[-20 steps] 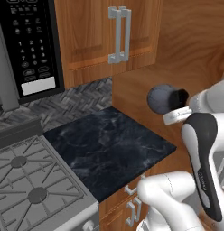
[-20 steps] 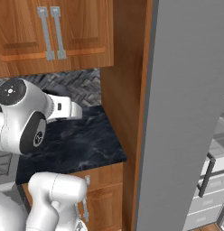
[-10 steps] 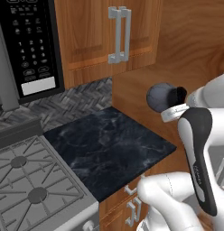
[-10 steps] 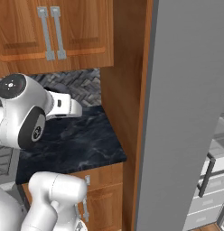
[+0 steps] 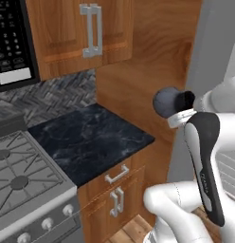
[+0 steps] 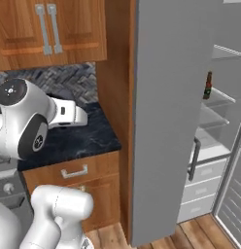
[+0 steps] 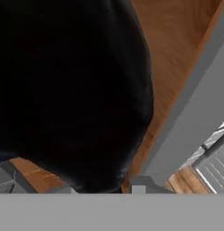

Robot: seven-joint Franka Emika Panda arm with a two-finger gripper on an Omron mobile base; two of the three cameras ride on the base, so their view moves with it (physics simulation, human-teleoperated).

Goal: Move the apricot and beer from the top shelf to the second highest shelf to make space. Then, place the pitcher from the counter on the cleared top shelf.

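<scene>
Fridge door (image 6: 176,112) before beer (image 6: 208,86)

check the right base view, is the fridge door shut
No, the grey fridge door stands open, with the beer visible on a glass shelf inside.

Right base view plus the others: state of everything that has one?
gripper: shut, dark round bulk right against it; it is held
beer: upright on a glass shelf
fridge: open, shelves showing
upper cabinet: doors shut
drawer: shut
</scene>
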